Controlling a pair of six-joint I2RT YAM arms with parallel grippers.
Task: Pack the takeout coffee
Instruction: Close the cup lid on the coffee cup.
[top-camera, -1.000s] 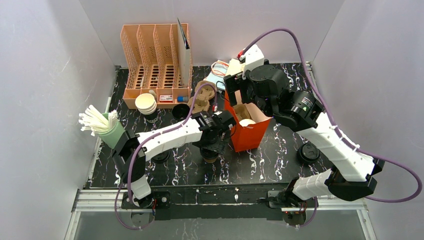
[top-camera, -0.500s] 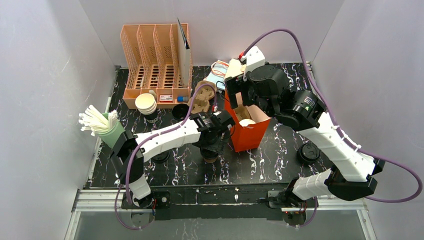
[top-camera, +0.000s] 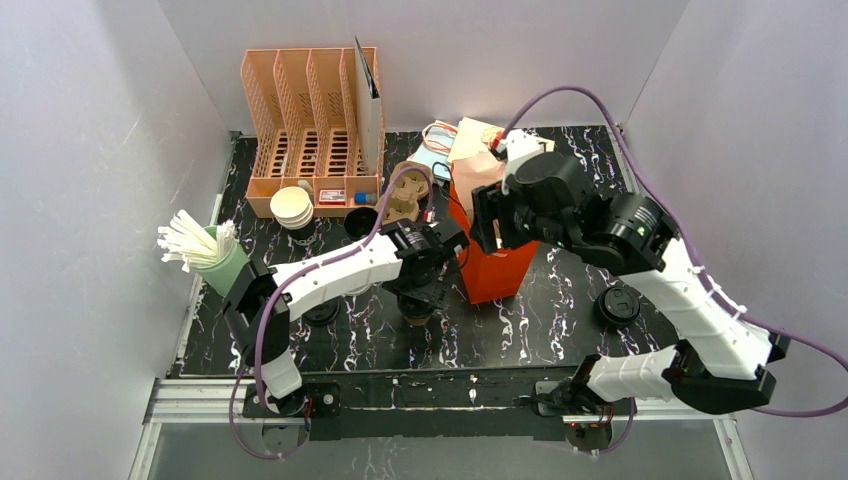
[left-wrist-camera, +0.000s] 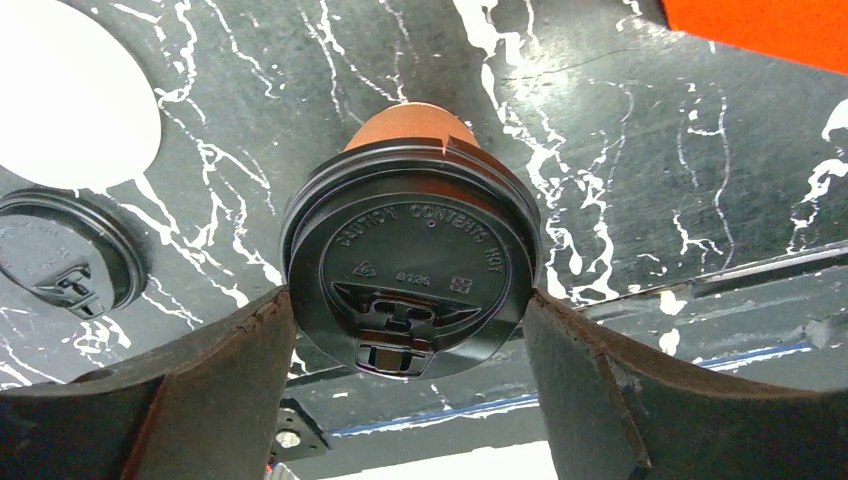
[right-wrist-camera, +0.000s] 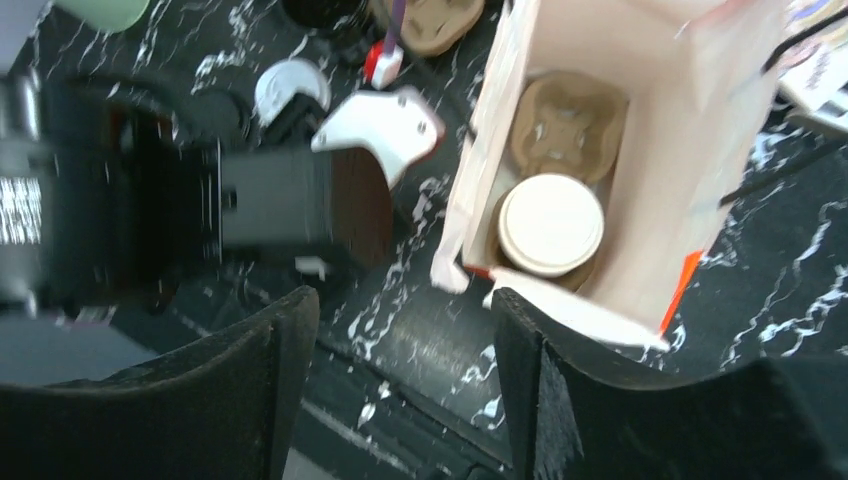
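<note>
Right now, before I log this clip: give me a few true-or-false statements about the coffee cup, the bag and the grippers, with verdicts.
1. The brown takeout coffee cup carries a black lid. True.
2. The takeout coffee cup is inside the red paper bag. False: it stands on the table beside the bag, between the fingers of the left gripper.
3. The right gripper holds a lid. False: it is open and empty above the bag.
4. A white-lidded cup sits in the bag. True.
5. A loose black lid lies on the table. True.
</note>
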